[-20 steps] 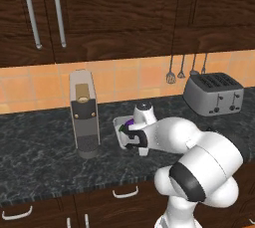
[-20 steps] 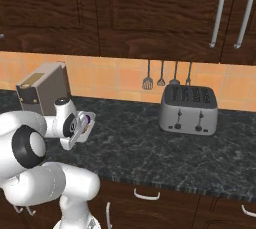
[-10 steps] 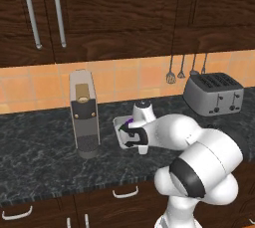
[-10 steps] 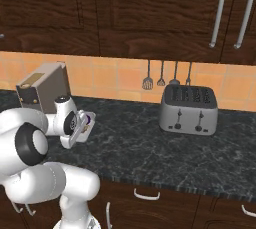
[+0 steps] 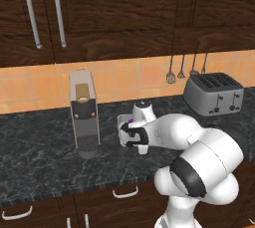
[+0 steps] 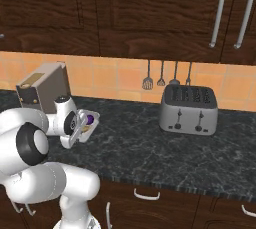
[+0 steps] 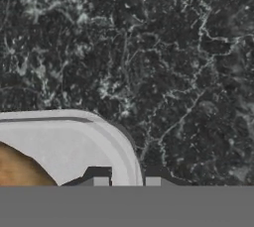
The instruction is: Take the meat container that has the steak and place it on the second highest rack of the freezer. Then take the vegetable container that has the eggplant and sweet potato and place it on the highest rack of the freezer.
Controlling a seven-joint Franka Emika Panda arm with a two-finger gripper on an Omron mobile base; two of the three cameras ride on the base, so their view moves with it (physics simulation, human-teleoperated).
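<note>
At the bottom of the hand view, the two-finger gripper is closing its dark tips on the rim of a shallow white plastic container, one tip standing inside the wall and one outside, so the jaws are clamped on that rim. An orange-tan sweet potato is lying inside the container at the lower left of that frame.

In the left base view, the container is sitting in the middle of the frame on the black marbled countertop, mostly hidden behind the white arm, with a glossy dark-purple eggplant just peeking out. In the right base view the eggplant is showing at the left.

Just beside the container, a tall grey coffee machine is standing. Farther back, at the right, a silver four-slot toaster is sitting below hanging metal utensils. Dark wooden cabinets are filling the top.
</note>
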